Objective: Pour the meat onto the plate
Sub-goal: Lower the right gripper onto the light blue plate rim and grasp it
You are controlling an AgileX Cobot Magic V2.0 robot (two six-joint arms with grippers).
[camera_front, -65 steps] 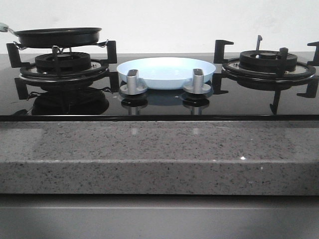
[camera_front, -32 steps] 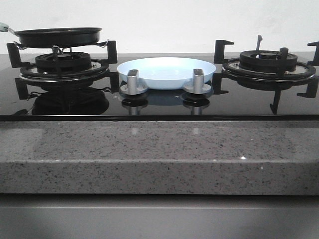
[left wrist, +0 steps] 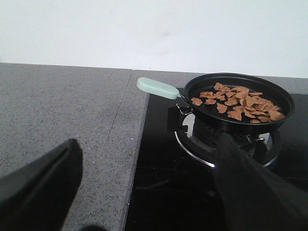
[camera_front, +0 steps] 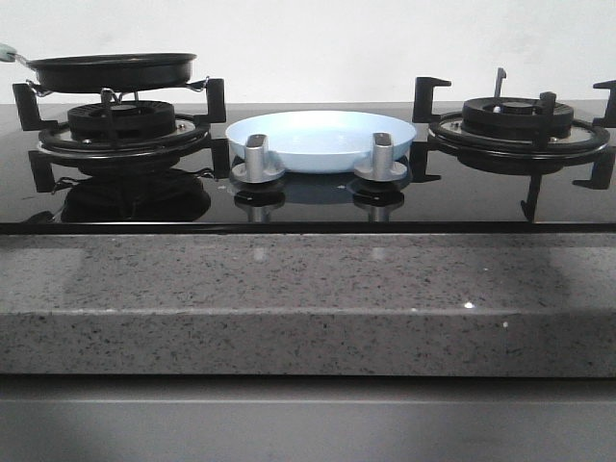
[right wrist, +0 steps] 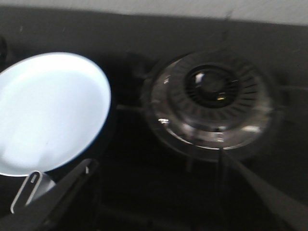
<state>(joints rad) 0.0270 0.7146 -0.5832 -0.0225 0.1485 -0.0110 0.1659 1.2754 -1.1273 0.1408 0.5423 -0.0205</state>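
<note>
On the stovetop: one frying pan (left wrist: 239, 102) of meat (left wrist: 239, 102), one empty plate (camera_front: 320, 138), two knobs (camera_front: 257, 158); both grippers' fingers (left wrist: 41, 187) apart.

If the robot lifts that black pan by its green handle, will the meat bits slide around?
Probably. The meat lies as loose, small, flat pieces on the frying pan's smooth floor, so tilting should send them sliding. The low rim may let some spill early. The long handle sticks out sideways, so the pan may dip.

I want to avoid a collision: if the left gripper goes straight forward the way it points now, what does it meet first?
Probably the left burner's grate, then the black frying pan holding the meat. The open left gripper holds nothing; depth is uncertain.
</note>
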